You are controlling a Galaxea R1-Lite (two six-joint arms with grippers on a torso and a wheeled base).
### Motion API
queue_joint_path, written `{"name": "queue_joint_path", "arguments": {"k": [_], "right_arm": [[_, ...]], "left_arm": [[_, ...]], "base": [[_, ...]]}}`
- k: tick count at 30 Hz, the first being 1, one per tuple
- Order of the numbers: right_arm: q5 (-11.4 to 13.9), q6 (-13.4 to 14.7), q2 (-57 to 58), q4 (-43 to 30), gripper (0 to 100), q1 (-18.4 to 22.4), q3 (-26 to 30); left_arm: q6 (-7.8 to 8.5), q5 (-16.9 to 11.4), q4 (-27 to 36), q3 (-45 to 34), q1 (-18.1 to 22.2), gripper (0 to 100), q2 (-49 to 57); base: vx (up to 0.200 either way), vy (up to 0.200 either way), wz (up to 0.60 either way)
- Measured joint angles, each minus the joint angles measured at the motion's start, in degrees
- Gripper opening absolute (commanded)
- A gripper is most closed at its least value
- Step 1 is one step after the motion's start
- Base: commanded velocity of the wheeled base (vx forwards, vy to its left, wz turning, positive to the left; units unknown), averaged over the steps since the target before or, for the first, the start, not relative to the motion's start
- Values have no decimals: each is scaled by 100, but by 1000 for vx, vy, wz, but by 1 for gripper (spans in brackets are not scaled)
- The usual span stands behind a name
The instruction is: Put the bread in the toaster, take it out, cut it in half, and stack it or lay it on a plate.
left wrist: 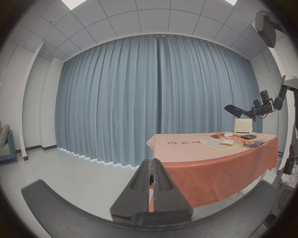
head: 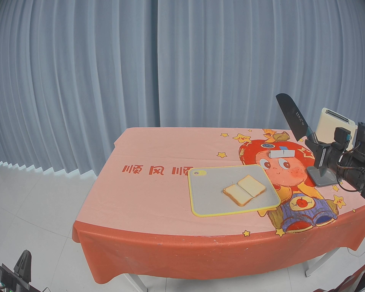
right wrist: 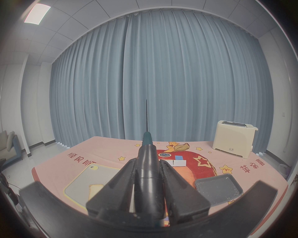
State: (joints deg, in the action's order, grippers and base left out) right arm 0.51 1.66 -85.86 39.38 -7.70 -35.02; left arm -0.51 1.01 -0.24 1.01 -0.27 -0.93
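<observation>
1. The room is lit brightly and evenly from above by white rectangular ceiling light panels (left wrist: 72,3), which are seen in both wrist views.
2. Shadows on the pink-orange clothed tabletop (head: 152,190) are kept soft and faint.
3. A mild sheen is carried by the white tiled floor (left wrist: 77,173), and a dull gleam by the black-bladed knife (head: 294,116).
4. The pleated blue-grey curtain (head: 152,61) is bowed by lens distortion toward the edges.
5. Both wrist views are ringed by dark corners.
</observation>
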Motion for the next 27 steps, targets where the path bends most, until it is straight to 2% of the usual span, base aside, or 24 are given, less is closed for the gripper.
{"name": "queue_joint_path", "arguments": {"k": [27], "right_arm": [[-9,-10,-99,4,0,93,-12]], "left_arm": [[0,0,0,0,0,0,0]], "base": [[0,0,0]]}}
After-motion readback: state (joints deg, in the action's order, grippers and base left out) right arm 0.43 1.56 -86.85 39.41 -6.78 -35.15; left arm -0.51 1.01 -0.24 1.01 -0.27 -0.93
